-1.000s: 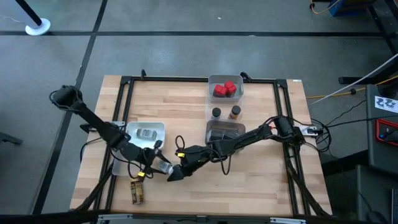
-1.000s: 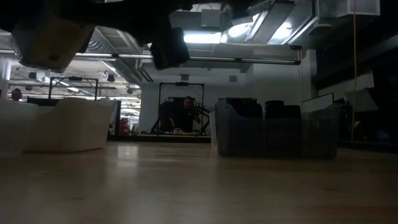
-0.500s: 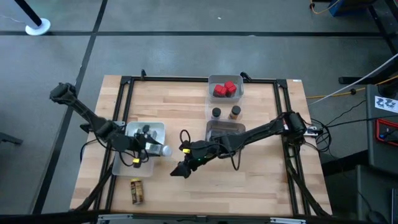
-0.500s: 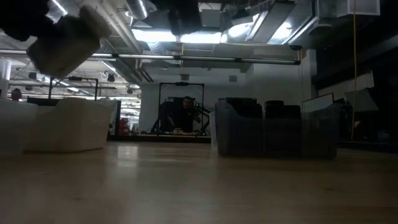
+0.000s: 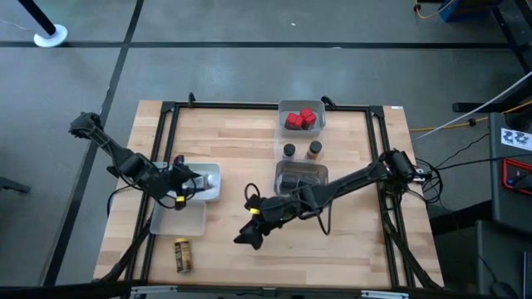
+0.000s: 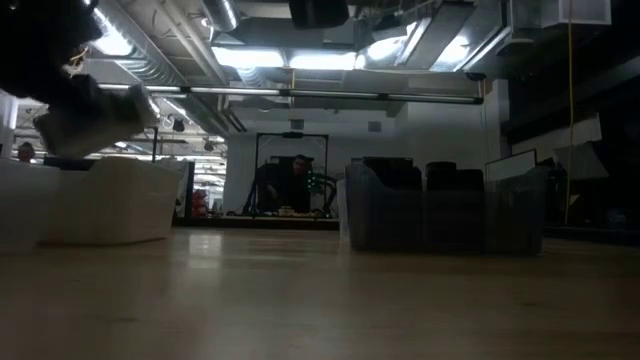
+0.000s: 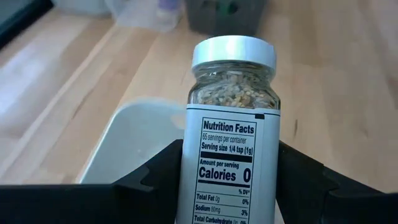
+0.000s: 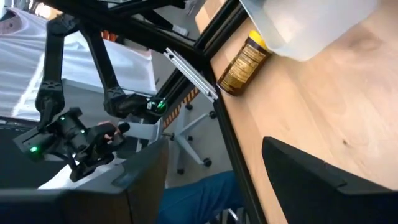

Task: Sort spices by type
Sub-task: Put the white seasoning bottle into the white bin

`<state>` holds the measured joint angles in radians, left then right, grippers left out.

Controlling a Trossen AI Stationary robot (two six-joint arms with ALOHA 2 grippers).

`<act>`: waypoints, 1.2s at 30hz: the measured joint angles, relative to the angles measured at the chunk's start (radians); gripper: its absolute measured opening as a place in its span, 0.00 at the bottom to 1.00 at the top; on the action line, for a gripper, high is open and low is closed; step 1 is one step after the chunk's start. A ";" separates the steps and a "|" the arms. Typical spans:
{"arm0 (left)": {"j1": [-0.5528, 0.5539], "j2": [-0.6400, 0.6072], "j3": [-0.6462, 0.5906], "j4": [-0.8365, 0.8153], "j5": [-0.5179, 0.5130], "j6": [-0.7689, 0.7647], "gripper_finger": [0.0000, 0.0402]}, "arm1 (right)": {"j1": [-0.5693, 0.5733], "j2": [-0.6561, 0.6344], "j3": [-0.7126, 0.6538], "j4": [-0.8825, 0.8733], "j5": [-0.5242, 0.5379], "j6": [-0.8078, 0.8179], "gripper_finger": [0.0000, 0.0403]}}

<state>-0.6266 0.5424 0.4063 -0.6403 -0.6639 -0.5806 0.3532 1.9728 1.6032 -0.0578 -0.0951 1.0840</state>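
Note:
My left gripper [image 5: 189, 184] is shut on a glass spice jar [image 7: 231, 93] with a silver cap and a white nutrition label, above a clear tray [image 5: 214, 169] at the table's left. The same jar [image 6: 95, 115] shows at the upper left of the low view. My right gripper [image 5: 249, 237] hovers open and empty over the table's middle, toward the near edge. A yellow-brown jar [image 5: 182, 254] lies on its side by the near left edge. Red boxes [image 5: 301, 119] sit in a far tray, with two small round jars [image 5: 300, 150] beside it. My left gripper pinches the jar's labelled body [image 7: 196, 180] between its two fingers [image 7: 155, 183], at the end away from the cap. The fingers lie along the jar, and the silver cap [image 7: 233, 53] points away from the wrist. The jar is lifted clear, tilted, above the clear tray.
A second clear tray [image 5: 177, 220] sits just nearer than the first. A grey tray [image 5: 301, 170] stands right of centre. A black frame [image 5: 166, 133] runs along the table's edges. Bare wood lies between the trays and the near edge. A person sits in the room beyond.
My left gripper has carried the jar from the table's middle toward the left and far edges, over the clear tray, rolling as it went. My right gripper has risen and drifted a little toward the right, still open.

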 joint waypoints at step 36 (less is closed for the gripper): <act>0.000 0.062 -0.353 0.581 -0.331 -0.231 0.47 | 0.062 -0.001 0.000 -0.022 0.194 -0.231 0.64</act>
<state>-0.6266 0.6048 0.0532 -0.0592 -0.9950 -0.8113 0.4149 1.9717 1.6032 -0.0799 0.0992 0.8532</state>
